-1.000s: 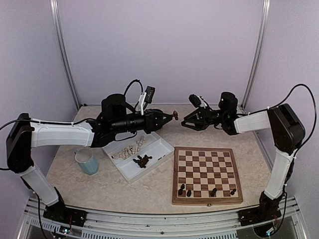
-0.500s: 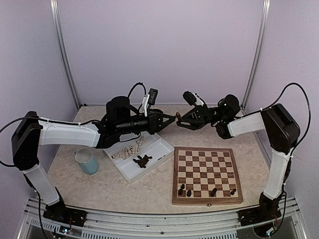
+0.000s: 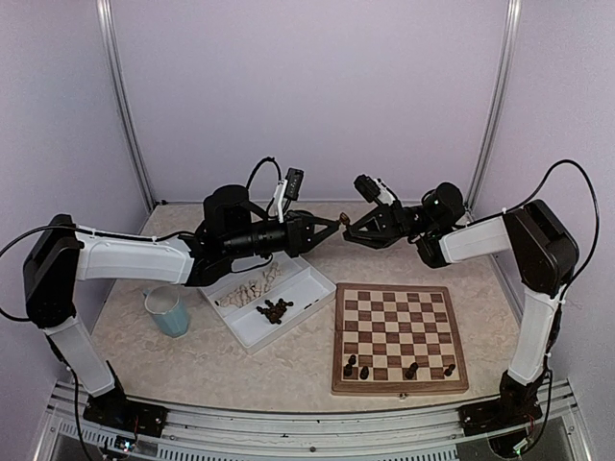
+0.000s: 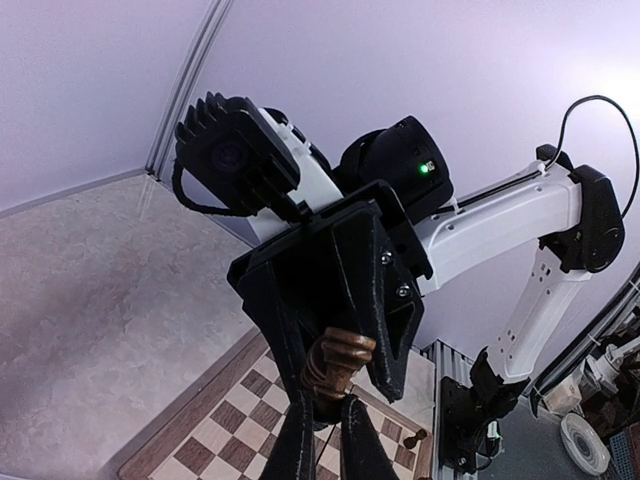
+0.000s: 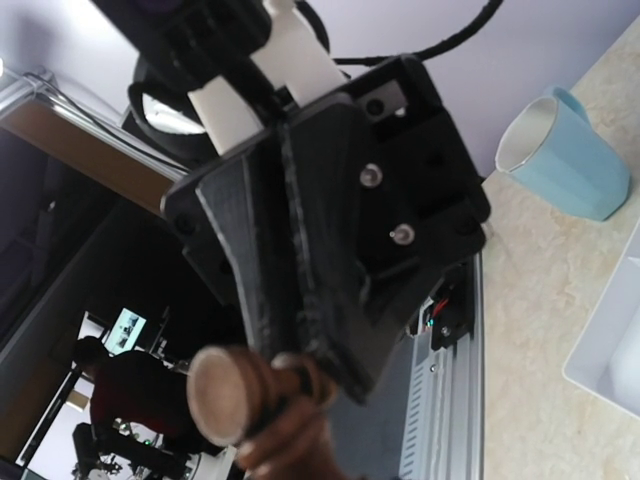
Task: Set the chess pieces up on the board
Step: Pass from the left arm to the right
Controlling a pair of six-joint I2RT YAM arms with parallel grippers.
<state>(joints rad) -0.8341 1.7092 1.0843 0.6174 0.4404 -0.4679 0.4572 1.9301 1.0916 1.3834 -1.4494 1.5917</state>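
A dark brown chess piece (image 4: 338,365) is held between the narrow tips of the left pincer (image 3: 333,224), in the air beyond the far left corner of the board (image 3: 394,327). The right pincer (image 3: 350,230) is seen facing it tip to tip, with its jaws on both sides of the same piece, but it cannot be told whether they are closed on it. Five other dark pieces (image 3: 364,372) are seen standing along the near edge of the board, and more pieces, pale and dark, are lying in the white tray (image 3: 306,288) just left of the board.
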